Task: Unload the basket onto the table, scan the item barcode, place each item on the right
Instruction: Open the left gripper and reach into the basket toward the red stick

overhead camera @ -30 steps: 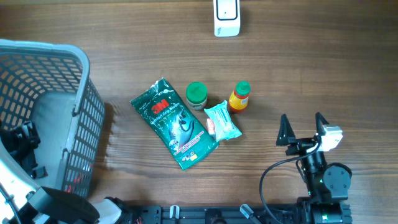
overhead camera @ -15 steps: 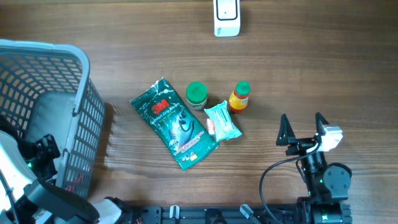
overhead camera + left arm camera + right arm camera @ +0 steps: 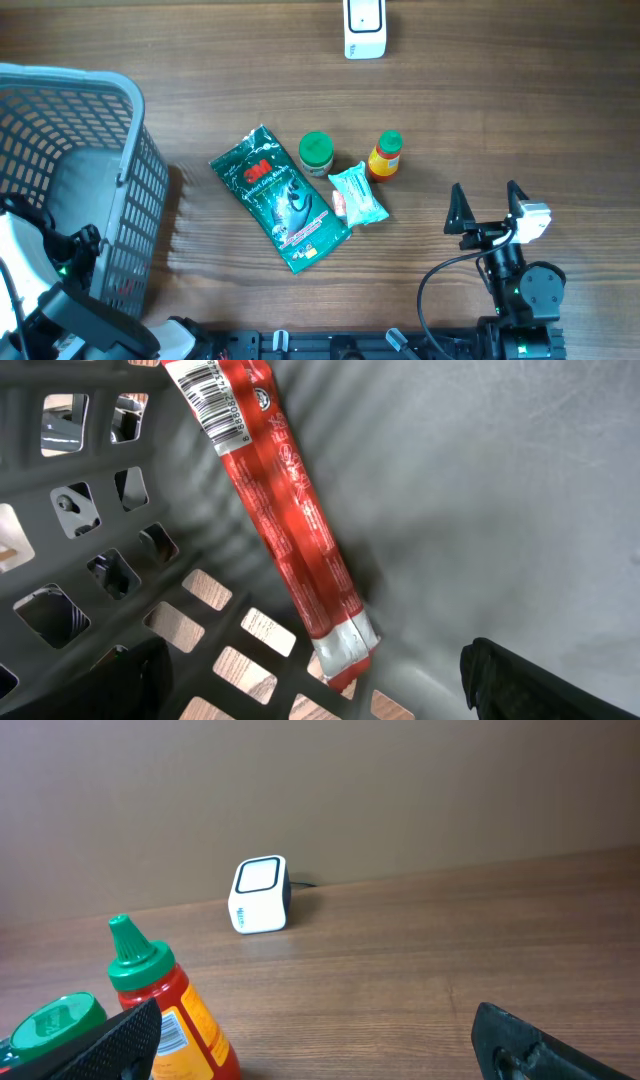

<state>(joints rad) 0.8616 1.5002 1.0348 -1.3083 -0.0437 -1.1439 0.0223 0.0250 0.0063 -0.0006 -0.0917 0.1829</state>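
Left gripper (image 3: 315, 685) and right gripper (image 3: 485, 200) are held open, empty. The left is best lifted straight from the basket (image 3: 100, 85), so the pack (image 3: 290, 530) inside is not snagged.

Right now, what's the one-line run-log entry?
left gripper: open, in basket over red stick pack | right gripper: open, empty, facing scanner | table: 3M pouch, green-lid jar, orange bottle, pale green packet

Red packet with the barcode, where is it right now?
In the left wrist view, the red packet lies inside the grey basket, against its perforated wall; overhead, that basket stands at the table's left side.
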